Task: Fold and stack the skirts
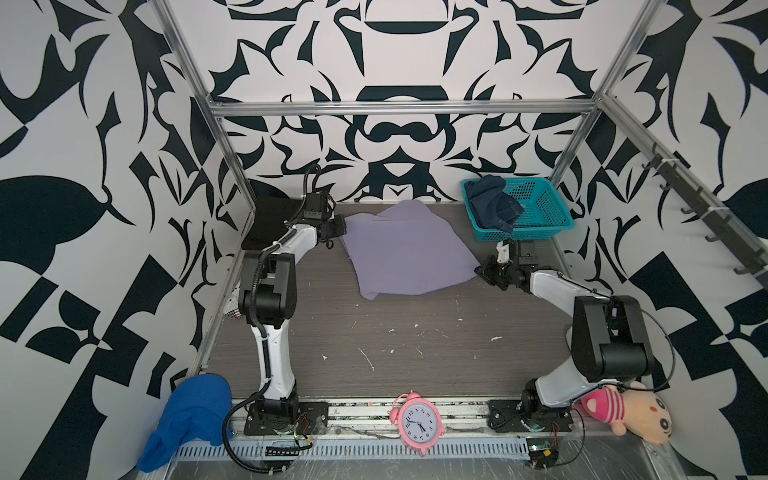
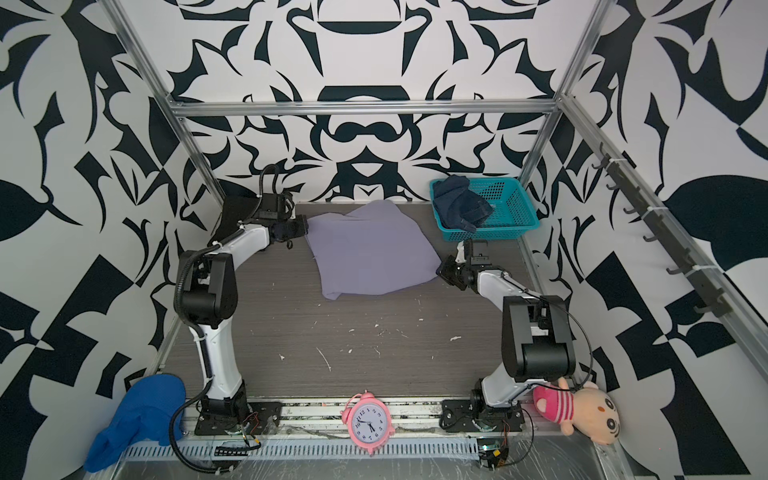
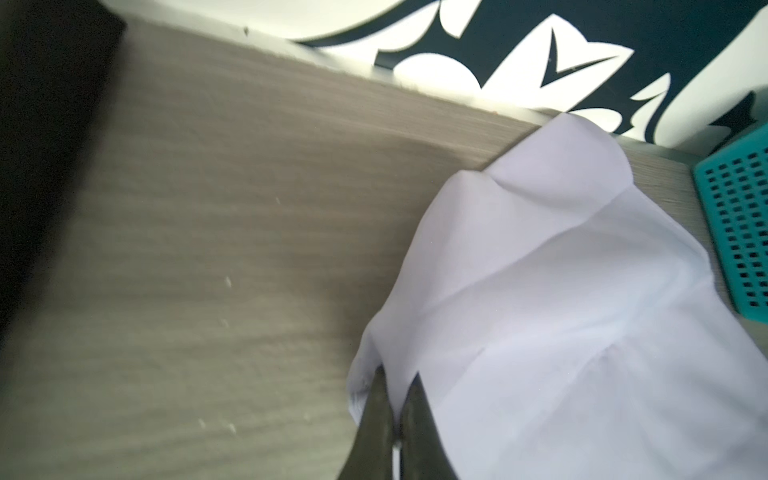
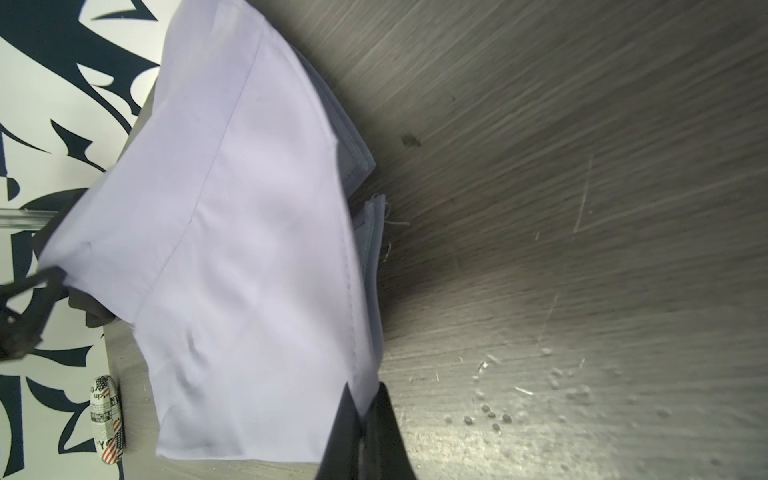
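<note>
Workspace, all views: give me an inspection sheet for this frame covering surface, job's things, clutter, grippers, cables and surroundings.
Surface: grey wood-grain table, white flecks scattered.
Job's things: lavender skirt layered, mid-table; denim skirt in the basket; black skirt flat at far left.
Clutter: blue cloth, clock, plush toy along the front edge.
Grippers: left gripper shut on the lavender skirt's edge; right gripper shut on its corner.
Cables: black hose loops at left base; thin cable arcs beside right arm.
Surroundings: patterned walls, metal frame, hook rail at right.
</note>
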Tool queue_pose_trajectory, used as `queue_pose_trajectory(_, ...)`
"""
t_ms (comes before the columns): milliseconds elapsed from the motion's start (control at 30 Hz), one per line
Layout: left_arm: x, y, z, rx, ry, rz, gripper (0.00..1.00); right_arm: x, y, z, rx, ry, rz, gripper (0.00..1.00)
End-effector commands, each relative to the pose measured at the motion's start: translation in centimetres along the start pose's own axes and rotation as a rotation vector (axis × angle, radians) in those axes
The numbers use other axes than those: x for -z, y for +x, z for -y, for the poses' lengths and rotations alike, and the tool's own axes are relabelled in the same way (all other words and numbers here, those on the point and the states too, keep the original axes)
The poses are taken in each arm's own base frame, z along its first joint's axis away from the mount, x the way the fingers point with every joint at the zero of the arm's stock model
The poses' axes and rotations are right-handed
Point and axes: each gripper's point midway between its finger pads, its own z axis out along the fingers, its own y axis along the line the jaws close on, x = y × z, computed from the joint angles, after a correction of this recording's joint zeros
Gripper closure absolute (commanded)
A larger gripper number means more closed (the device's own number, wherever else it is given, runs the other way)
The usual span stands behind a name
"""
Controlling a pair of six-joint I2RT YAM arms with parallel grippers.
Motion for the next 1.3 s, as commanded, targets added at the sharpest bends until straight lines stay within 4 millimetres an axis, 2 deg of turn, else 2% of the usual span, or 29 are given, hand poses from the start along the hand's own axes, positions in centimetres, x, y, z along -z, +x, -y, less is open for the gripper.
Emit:
queue_pose_trajectory(0, -1.0, -0.8, -1.9, -0.067, -0.043, -0.048, 0.86, 0.6, 0.0, -0.5, 0.022, -0.011, -0.004, 1.00)
queue_pose_trajectory(133, -1.0, -3.3, -2.0, -0.093, -0.053, -0.031, 0.42, -0.1, 1.1, -0.6, 0.002, -0.041, -0.051, 1.00)
queue_pose_trajectory(167, -0.6, -3.7, -1.9, -0.093, -0.061, -0.024, 0.37, -0.2, 1.3, -0.6, 0.001, -0.042, -0.059, 1.00)
queue_pose_trajectory(233, 1.3, -4.0, -1.8, -0.063, -0.088, -0.003, 0.34, -0.3, 1.7, -0.6, -0.008, -0.046, -0.062, 1.00)
queue_pose_trajectory(300, 3.7, -3.3, -1.0, -0.023, -0.087, 0.028, 0.33, -0.3, 1.6, -0.7, -0.016, -0.057, -0.054, 1.00)
queue_pose_trajectory(367, 6.4, -1.3, 0.4, 0.016, -0.063, 0.065, 0.32, -0.4, 1.5, -1.0, -0.025, -0.070, -0.051, 1.00)
queue_pose_trajectory(467, 8.4, 4.0, 2.2, 0.076, -0.011, 0.049, 0.31, -0.6, 1.4, -1.1, -0.028, -0.077, -0.056, 1.00)
queue_pose_trajectory(633, 9.3, 14.8, 4.7, 0.174, 0.048, -0.156, 0.29, -1.1, 2.2, -0.9, -0.039, -0.081, -0.092, 1.00)
queue_pose_trajectory(733, 9.8, 19.4, 6.7, 0.204, 0.069, -0.256, 0.25, -1.1, 2.6, -0.8, -0.041, -0.079, -0.105, 1.00)
queue_pose_trajectory(1033, 10.4, 27.8, 8.8, 0.309, 0.044, -0.392, 0.26, -0.6, 2.5, -1.2, -0.038, -0.078, -0.079, 1.00)
queue_pose_trajectory(1133, 9.7, 29.3, 9.0, 0.311, 0.051, -0.410, 0.33, -0.4, 2.3, -1.3, -0.028, -0.072, -0.073, 1.00)
queue_pose_trajectory(1200, 9.3, 29.6, 8.7, 0.310, 0.044, -0.401, 0.45, -0.3, 2.4, -1.3, -0.024, -0.069, -0.071, 1.00)
queue_pose_trajectory(1267, 9.1, 29.5, 8.2, 0.307, 0.028, -0.381, 0.50, -0.3, 2.3, -1.4, -0.019, -0.070, -0.067, 1.00)
